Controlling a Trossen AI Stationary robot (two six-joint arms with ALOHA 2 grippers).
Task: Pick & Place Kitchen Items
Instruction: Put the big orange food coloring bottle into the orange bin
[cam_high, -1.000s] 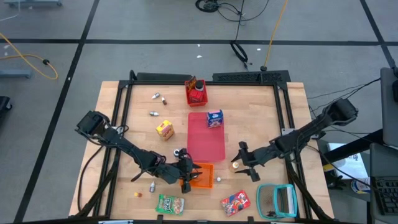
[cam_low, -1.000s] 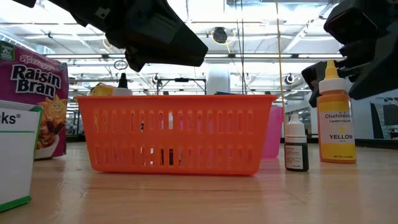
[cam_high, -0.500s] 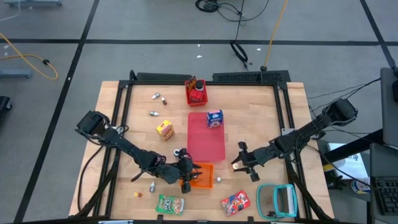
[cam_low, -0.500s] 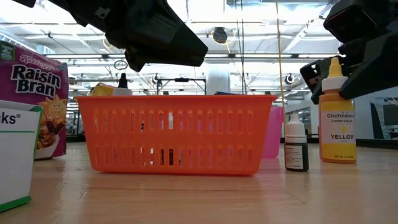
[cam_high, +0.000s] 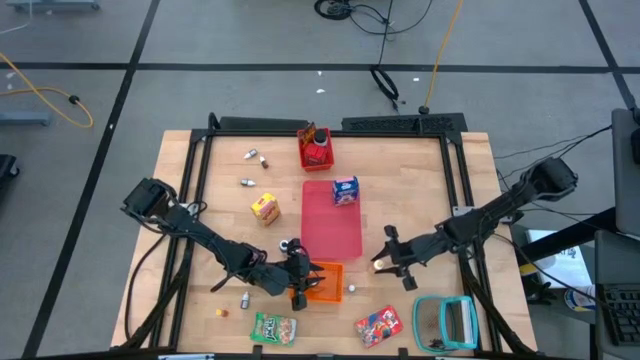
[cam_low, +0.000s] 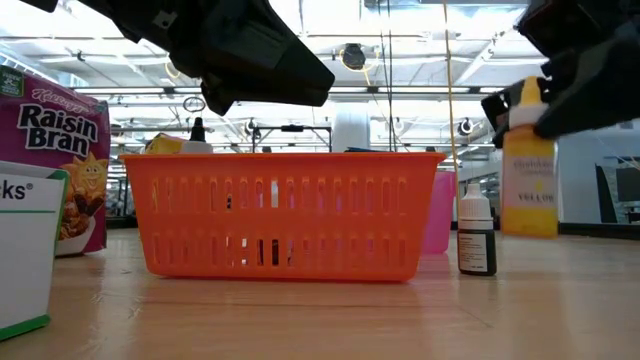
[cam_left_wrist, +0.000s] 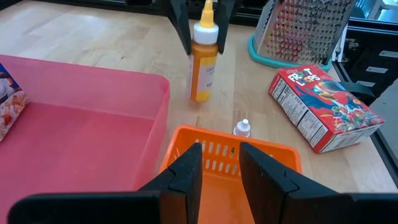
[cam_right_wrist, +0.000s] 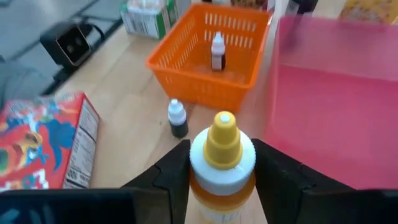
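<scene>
Three cartons (cam_high: 265, 208), two snack packets (cam_high: 273, 327), two bins (cam_high: 324, 282), one yellow bottle (cam_low: 529, 160).

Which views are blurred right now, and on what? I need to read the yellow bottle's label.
Low view: the yellow bottle in the right gripper is smeared and its label unreadable, while the orange basket stays crisp. Left wrist view: the bottle is soft too, label unclear. Right wrist view: only its cap shows, and the whole picture is hazy.

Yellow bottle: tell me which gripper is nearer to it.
Right. The right gripper is shut on the yellow bottle; the left gripper hangs over the orange basket, apart from it.
</scene>
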